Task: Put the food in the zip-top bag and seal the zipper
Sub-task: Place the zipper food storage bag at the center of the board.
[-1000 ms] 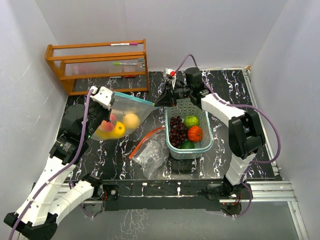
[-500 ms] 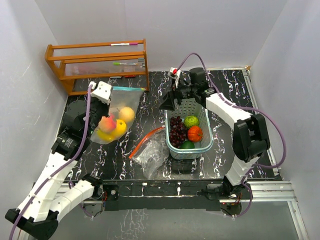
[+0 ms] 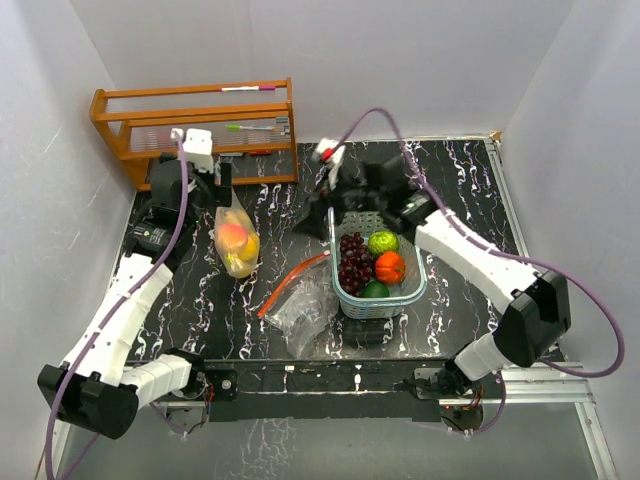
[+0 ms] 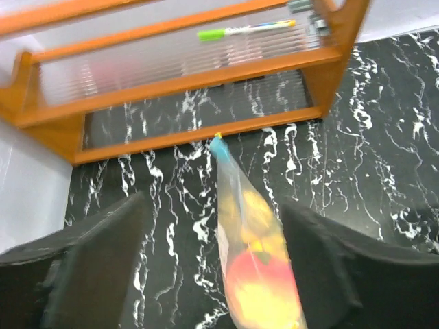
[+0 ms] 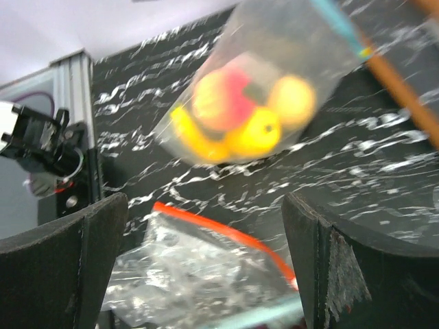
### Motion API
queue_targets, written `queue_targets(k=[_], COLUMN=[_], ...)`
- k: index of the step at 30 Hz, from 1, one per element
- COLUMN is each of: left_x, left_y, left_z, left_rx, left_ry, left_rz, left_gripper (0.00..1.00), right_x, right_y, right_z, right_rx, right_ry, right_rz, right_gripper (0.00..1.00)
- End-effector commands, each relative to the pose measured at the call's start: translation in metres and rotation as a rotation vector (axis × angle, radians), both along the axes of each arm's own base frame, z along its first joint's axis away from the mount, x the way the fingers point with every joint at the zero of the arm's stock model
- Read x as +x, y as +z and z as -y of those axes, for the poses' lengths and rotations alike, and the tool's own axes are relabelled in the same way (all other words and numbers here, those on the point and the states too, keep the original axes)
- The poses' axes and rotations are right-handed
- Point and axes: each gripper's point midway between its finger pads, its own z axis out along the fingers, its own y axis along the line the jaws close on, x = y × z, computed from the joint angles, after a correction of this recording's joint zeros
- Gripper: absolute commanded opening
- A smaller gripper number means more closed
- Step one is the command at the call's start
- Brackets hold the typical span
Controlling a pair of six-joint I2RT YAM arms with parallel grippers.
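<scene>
The zip-top bag (image 3: 237, 245) was released left of centre; left end effector (image 3: 218, 190) and right end effector (image 5: 202, 202) are spread wide; sealing judged complete.

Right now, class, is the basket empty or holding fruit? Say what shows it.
Holding fruit. The top view shows the basket containing grapes, a bumpy green fruit, an orange-red fruit and a second green fruit.
</scene>
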Motion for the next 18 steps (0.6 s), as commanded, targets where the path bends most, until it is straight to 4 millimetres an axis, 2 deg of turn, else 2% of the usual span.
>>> queue_targets(k=[1, 2, 5, 8, 12, 18], left_x=[-0.004, -0.006, -0.012, -0.018, -0.029, -0.040], left_y=[-0.010, -0.009, -0.003, 0.013, 0.034, 0.060], left_z=[-0.019, -0.021, -0.021, -0.024, -0.033, -0.034], left_rx=[-0.162, -0.165, -0.171, -0.177, -0.175, -0.171], left_ry=[0.079, 0.085, 0.081, 0.089, 0.114, 0.108], left_rz=[-0.026, -0.025, -0.021, 0.005, 0.045, 0.111], left_gripper=[0.91, 0.97, 0.97, 0.97, 0.97, 0.97], right_x=[-0.022, -0.025, -0.034, -0.036, -0.022, -0.032], right_y=[-0.029, -0.034, -0.048, -0.065, -0.104, -0.162], right_z=[-0.031, -0.034, -0.044, -0.054, -0.051, -0.060], right_rx=[-0.119, -0.133, -0.173, -0.212, -0.268, -0.303], right_ry=[-0.049, -0.063, -0.110, -0.174, -0.425, -0.614], right_rz=[-0.045, -0.054, -0.089, -0.148, -0.283, -0.443], right_gripper=[0.99, 0.99, 0.98, 0.97, 0.91, 0.90])
